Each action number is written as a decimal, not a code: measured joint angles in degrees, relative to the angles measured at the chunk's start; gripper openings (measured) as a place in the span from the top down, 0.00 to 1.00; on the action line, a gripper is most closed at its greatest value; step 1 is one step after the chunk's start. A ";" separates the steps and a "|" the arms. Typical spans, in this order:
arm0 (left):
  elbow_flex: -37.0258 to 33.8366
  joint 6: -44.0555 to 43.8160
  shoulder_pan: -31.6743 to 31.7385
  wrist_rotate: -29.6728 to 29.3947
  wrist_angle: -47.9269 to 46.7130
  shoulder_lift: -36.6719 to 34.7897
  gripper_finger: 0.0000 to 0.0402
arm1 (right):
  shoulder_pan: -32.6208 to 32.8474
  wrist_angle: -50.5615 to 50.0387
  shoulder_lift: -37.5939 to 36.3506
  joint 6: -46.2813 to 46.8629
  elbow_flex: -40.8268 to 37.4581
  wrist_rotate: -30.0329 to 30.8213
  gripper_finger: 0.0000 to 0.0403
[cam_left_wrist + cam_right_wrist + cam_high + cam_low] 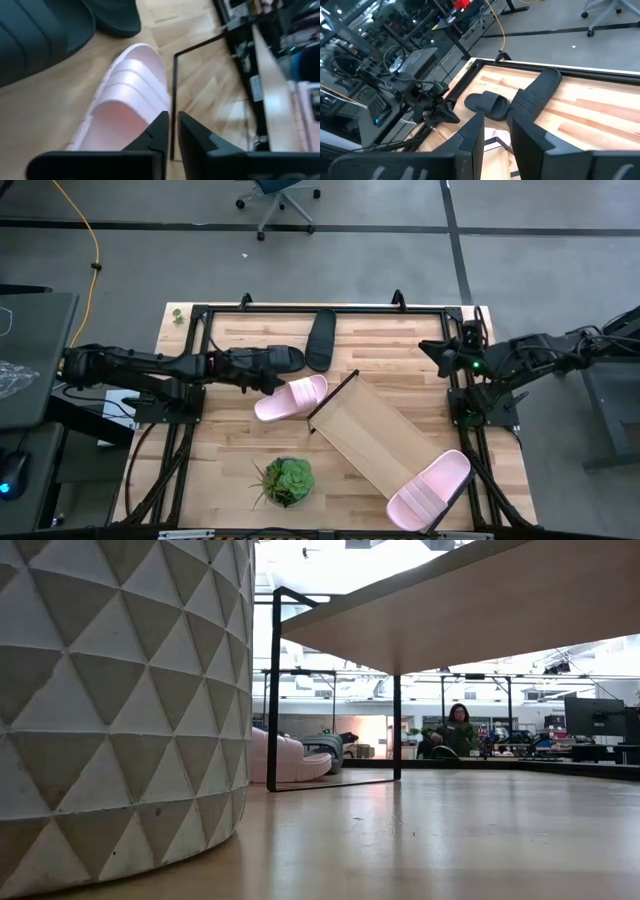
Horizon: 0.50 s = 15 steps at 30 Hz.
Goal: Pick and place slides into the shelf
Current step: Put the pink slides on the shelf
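On the pale plank worktop point(220, 450), a ribbed-strapped pink slide point(290, 397) is seen just left of the tilted light-wood, black-framed shelf point(375, 430), on whose near-right end another pink slide point(430, 488) rests, while the left tool point(171, 131) is held narrowly parted and empty above the first.

A: Where is the left arm in the high view?
B: It enters from nine o'clock and lies nearly straight across toward the middle. The left end effector point(268, 380) is at its tip, its fingers point(161, 131) close together with a narrow gap, nothing between them.
A: And the right arm?
B: It comes in from three o'clock, elbow bent. The right end effector point(436, 351) points toward nine o'clock, fingers point(471, 135) parted and empty.
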 joint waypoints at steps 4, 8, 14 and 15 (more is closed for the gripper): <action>-1.17 -1.45 0.00 -1.25 -0.05 0.00 0.81 | 0.00 0.08 0.92 -1.22 0.00 -0.20 0.80; -1.75 -3.47 -0.02 -1.44 0.09 0.32 0.74 | 0.00 0.09 1.18 -1.49 0.00 0.09 0.80; -1.73 -4.02 -0.02 -1.77 2.11 3.91 0.72 | 0.00 0.10 1.18 -2.56 0.00 0.85 0.80; -1.77 -4.44 0.00 -1.75 2.20 4.80 0.72 | 0.00 0.09 1.18 -2.56 0.00 0.86 0.80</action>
